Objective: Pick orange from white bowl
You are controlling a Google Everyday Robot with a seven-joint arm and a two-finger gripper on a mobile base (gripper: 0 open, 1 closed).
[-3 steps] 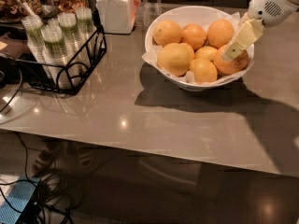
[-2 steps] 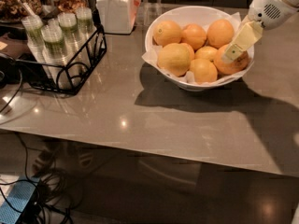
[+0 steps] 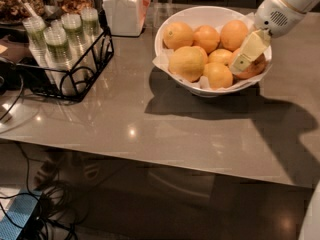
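The white bowl (image 3: pixel 196 13) stands at the back right of the table, lined with crinkled white paper and filled with several round fruits. A deep-orange orange (image 3: pixel 255 67) lies at the bowl's right edge, partly hidden behind my gripper. My gripper (image 3: pixel 241 61) comes down from the upper right and sits inside the bowl, against the left side of this orange. Three more orange fruits (image 3: pixel 234 34) lie at the back of the bowl. A big yellowish fruit (image 3: pixel 186 63) and paler ones (image 3: pixel 218 75) lie in front.
A white square lidded jar (image 3: pixel 123 10) stands left of the bowl. A black wire rack (image 3: pixel 75 69) with several green-filled cups sits at the left. Dishes of food are at the far left back. Cables lie on the floor under the table's front edge.
My gripper has moved slightly down and to the left, deeper into the bowl beside the orange. The fruits and the bowl have not moved.
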